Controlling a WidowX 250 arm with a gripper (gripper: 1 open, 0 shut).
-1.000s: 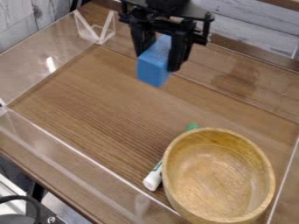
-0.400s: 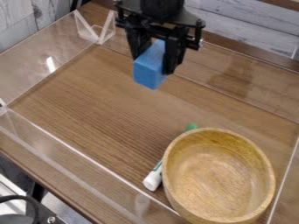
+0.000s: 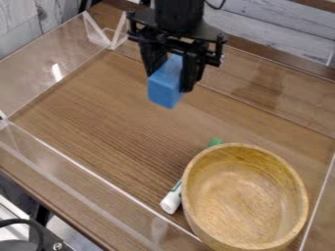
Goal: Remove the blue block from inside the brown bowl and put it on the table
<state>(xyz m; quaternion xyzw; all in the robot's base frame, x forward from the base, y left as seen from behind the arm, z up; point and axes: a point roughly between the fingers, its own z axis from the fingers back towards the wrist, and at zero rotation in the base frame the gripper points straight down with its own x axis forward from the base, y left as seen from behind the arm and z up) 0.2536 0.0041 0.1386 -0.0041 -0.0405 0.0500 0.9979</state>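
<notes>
Relative to the large round light-tan wooden bowl (image 3: pixel 245 198), the brown wood-grain flat tabletop (image 3: pixel 118 123) stretches away to its left and beyond it; the bowl rests directly on it, a small white-and-green object (image 3: pixel 171 199) just beside its left rim

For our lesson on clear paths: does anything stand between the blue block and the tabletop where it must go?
Nothing visible does; the gripper holds the blue block above bare table.
</notes>
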